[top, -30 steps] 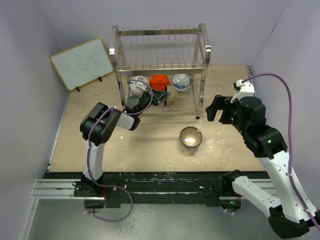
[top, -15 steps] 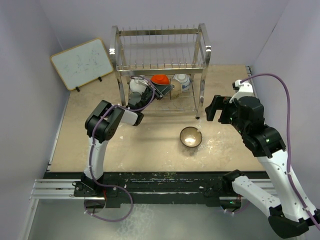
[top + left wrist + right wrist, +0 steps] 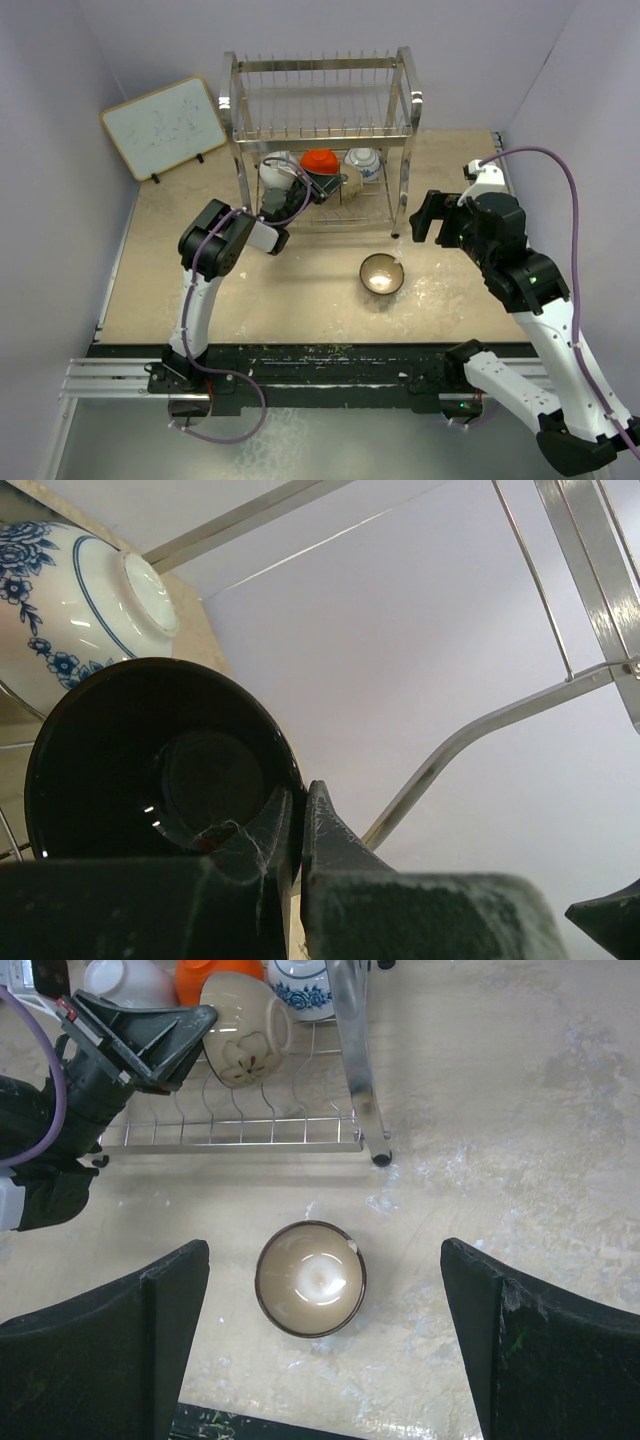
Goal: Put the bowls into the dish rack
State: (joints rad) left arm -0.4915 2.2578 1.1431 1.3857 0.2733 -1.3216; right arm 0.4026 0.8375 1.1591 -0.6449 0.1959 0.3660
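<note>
Over the last second your left arm has pushed farther into the dish rack (image 3: 404,120). It still holds the black bowl (image 3: 150,760) at the near edge of the lower shelf, in front of the orange bowl (image 3: 320,160) and the blue-and-white bowl (image 3: 60,610). The right arm has not shifted.

The left fingers (image 3: 335,850) are clamped on the black bowl's rim alone. The bowl is tipped on its side over the grid, and you cannot tell whether it rests on the wires. The right fingers (image 3: 100,1350) are spread wide above the tan bowl (image 3: 310,1278), which sits upright on the worktop (image 3: 300,290), on the near side of the rack and not yet loaded.

Watch the release. A bowl on its side could roll toward the near edge once you let go. The blue-and-white bowl is just beside it, so a nudge to the right could knock that one over. Pull straight back, or the fingers may catch the shelf wires.
</note>
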